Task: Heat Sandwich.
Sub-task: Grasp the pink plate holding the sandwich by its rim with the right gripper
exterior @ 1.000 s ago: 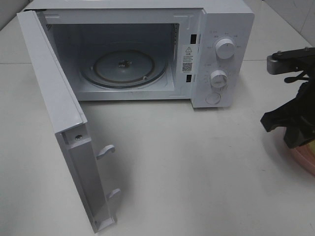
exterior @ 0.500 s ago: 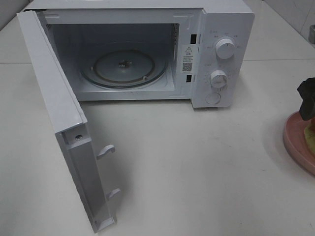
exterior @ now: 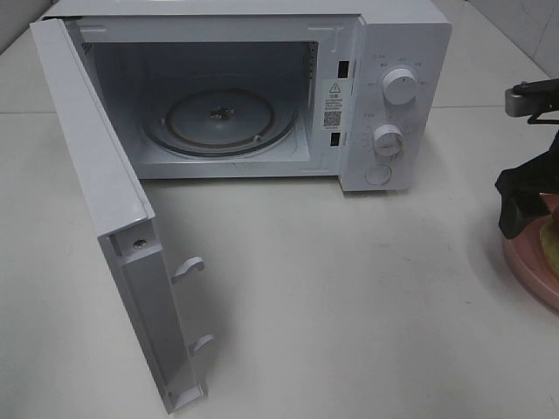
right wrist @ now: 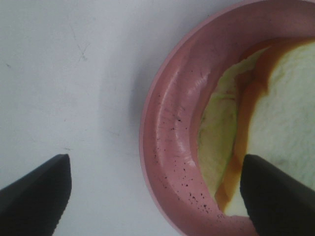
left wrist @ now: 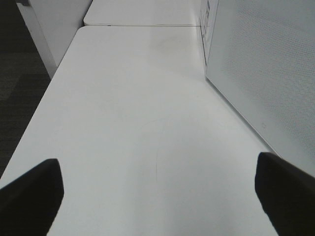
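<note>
- The pale white table (exterior: 349, 305) carried everything in view.
- The white boxy microwave oven (exterior: 393, 35) stood at 12 o'clock on the table, with its two round knobs on its 3 o'clock side.
- The microwave's white door (exterior: 87, 175) hung wide open, swung out toward 8 o'clock.
- The round glass turntable (exterior: 218, 122) lay bare inside the cavity.
- The round pink plate (exterior: 528, 275) sat at 3 o'clock, cut by the frame edge, well apart from the oven.
- The black right arm (exterior: 524, 196) hung over the plate's far left rim; its jaws stood wide apart, one tip over the table and the other over the bread.
- The left arm's jaws were also wide apart over bare table, beside the door.
- The cream-yellow sandwich with orange filling (right wrist: 285, 98) lay on the pink plate, ungripped.
</note>
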Motion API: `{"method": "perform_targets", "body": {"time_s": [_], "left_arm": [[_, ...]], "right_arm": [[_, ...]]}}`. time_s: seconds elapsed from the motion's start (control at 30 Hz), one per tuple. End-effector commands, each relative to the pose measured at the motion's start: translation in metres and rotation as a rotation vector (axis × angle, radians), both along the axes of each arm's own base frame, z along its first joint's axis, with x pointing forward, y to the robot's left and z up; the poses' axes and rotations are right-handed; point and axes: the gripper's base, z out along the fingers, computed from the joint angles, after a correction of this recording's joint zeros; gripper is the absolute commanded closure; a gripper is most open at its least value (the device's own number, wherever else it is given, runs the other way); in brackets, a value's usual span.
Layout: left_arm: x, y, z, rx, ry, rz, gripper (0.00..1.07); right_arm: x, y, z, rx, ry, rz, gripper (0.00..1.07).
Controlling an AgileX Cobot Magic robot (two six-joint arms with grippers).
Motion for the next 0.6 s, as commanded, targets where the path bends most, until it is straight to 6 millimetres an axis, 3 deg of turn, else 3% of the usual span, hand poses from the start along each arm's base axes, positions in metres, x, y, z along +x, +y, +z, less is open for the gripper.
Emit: {"method": "perform_targets", "body": {"time_s": [0.03, 0.37, 0.6], "left_arm": [[-0.003, 0.0, 0.0, -0.001, -0.028, 0.003, 0.01], [-0.003, 0.0, 0.0, -0.001, -0.028, 0.003, 0.01], [-0.003, 0.0, 0.0, -0.001, -0.028, 0.003, 0.01]], "right_arm": [[0.008, -0.002, -0.011, -0.006, 0.027, 0.0, 0.19], [0.019, 0.0, -0.057, 0.02, 0.129, -0.019, 0.2], [0.023, 0.0, -0.077, 0.021, 0.152, -0.017, 0.22]]}}
